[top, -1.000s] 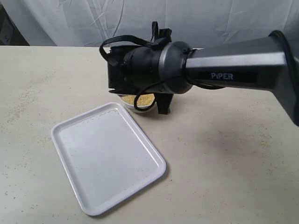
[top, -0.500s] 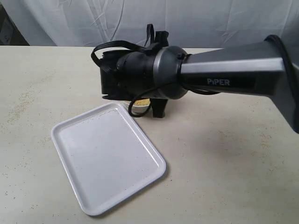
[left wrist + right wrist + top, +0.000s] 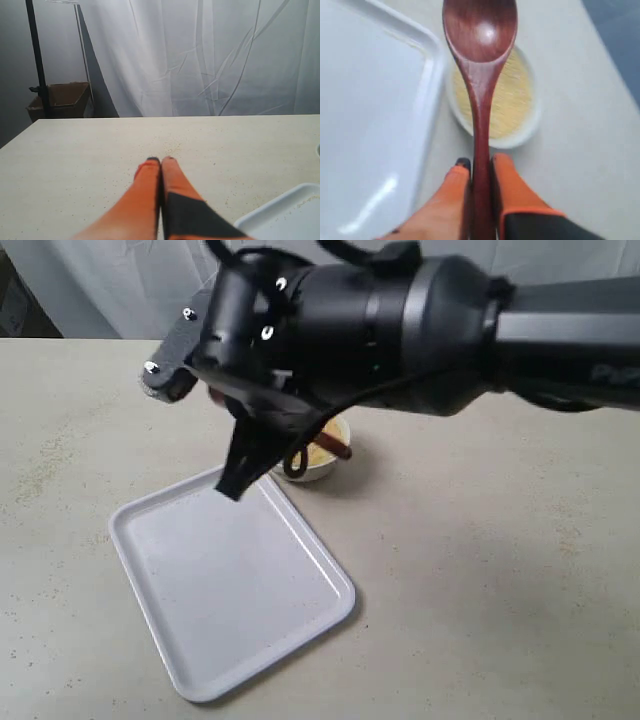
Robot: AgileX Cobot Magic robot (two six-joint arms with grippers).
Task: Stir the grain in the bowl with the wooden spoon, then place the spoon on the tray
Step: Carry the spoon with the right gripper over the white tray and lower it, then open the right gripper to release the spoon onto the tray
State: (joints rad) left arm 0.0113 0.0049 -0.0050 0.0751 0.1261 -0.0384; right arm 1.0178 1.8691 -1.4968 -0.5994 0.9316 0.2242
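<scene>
The right hand (image 3: 481, 164) pinches the spoon (image 3: 480, 35) and has lifted it above the grain (image 3: 512, 95) in the bowl (image 3: 536, 120) (left hand (image 3: 161, 161) pressed together, idle). Stirring looks finished; the tray (image 3: 370, 110) just beside the bowl comes next.

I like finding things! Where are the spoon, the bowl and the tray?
wooden spoon (image 3: 480, 30): right wrist view, on its oval head.
bowl (image 3: 512, 141): right wrist view, on its white rim.
tray (image 3: 230, 580): exterior view, on its bare flat floor.
</scene>
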